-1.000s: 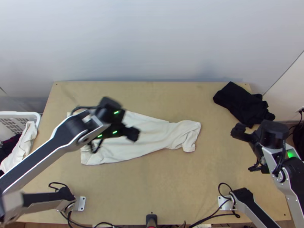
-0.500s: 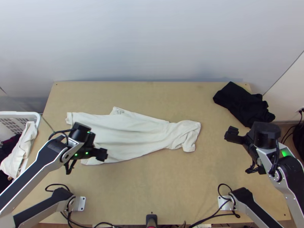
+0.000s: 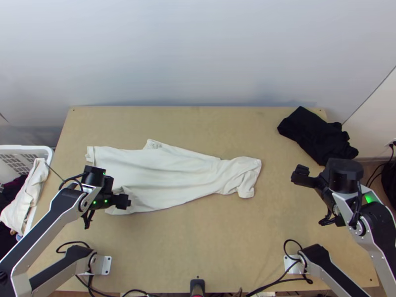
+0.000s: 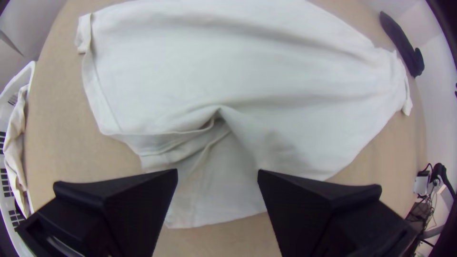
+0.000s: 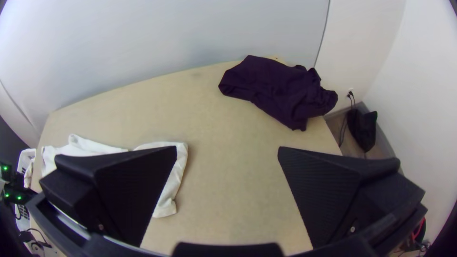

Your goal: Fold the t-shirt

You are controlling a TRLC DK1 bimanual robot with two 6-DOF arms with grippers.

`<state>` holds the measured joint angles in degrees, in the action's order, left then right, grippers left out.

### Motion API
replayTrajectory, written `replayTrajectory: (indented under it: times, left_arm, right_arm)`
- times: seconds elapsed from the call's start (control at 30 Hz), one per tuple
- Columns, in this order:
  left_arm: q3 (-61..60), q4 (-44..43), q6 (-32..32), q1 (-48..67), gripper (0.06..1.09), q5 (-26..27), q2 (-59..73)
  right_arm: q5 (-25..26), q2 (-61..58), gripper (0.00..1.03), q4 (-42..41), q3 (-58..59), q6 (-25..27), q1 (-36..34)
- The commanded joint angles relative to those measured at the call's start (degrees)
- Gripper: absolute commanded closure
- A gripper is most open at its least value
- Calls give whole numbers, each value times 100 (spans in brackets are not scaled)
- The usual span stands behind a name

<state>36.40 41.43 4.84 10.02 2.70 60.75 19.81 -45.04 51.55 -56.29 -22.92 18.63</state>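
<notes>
Surface: light wooden table (image 3: 198, 242), pale wall (image 3: 198, 54) behind its far edge. All places below are given relative to the table.

Shirt (image 3: 168, 173): white, lying on the table left of its middle, long way across it. Broad toward the table's left side, spread fairly flat with shallow creases; tapers toward the right, where the end is bunched. The left wrist view shows a raised crease in the part toward the table's near side, with another layer of cloth visible under it.

Left gripper (image 3: 123, 200): over the table's left part, at the shirt's near-left portion. Fingers (image 4: 143, 190) stand apart, nothing between them being gripped.

Right gripper (image 3: 300, 174): over the table's right part, well apart from the shirt. Fingers (image 5: 128, 181) wide apart, no cloth held.

Black cloth (image 3: 314, 133): loosely heaped at the table's far right corner, overlapping the right edge.

Basket (image 3: 24, 147): white, slotted wall, just beyond the table's left edge. Contains dark cloth (image 3: 11, 195); pale cloth (image 3: 28, 193) also in it, reaching its rim.

Black bag-like item (image 5: 362, 129): on the floor, past the table's right edge.
</notes>
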Motion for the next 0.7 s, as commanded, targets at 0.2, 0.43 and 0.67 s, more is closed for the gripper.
replayTrajectory:
  times: [0.2,0.43,0.67]
  left_arm:
    - [-248,-812,-317,-440,56,11,315]
    - [-327,-935,-300,-308,90,11,323]
    - [-476,-900,-326,-281,90,11,323]
  right_arm:
    - [-4,-49,4,-5,4,-2,18]
    - [-4,-181,4,-49,-22,15,105]
    - [5,-269,4,-84,-13,42,149]
